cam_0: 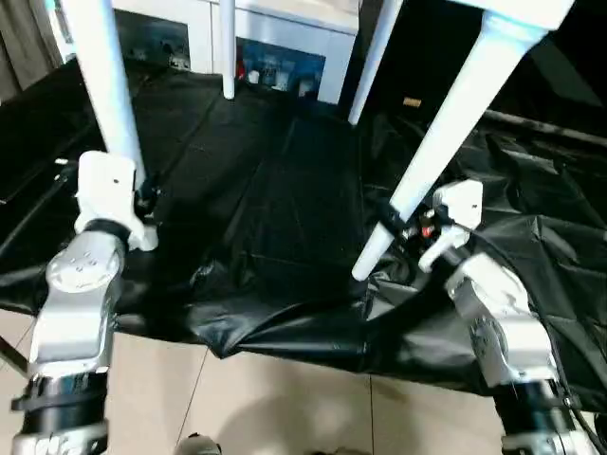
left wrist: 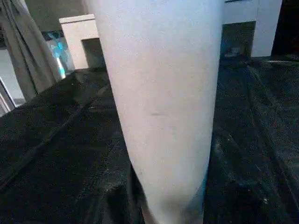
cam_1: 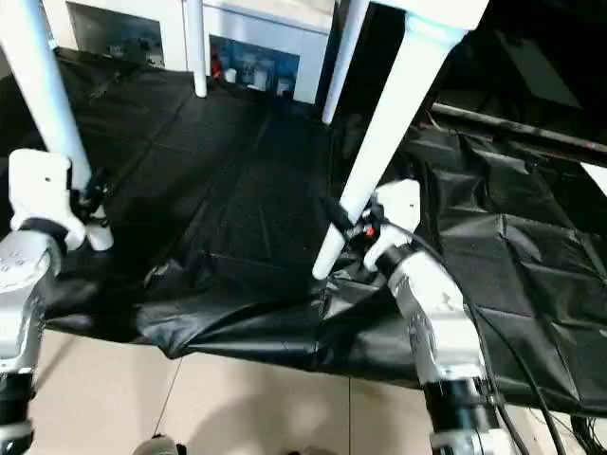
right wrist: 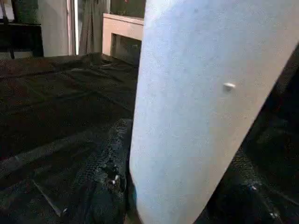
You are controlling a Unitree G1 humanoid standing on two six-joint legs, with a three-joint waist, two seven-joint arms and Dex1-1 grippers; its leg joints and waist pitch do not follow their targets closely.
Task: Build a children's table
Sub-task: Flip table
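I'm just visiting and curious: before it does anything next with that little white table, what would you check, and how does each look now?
1. Left claw on the near left leg: ok, at the leg.
2. Right claw closed on the near right leg: cannot tell.
3. Near right leg upright: not ok, it slants.
4. Two far legs fitted: ok, both hang from the tabletop.
5. Black sheet lying flat: not ok, wrinkled.

The table (cam_0: 517,14) stands on its four legs on the sheet (cam_0: 275,218). The cabinet (cam_0: 275,47) is behind it. The floor (cam_0: 285,408) is in front.
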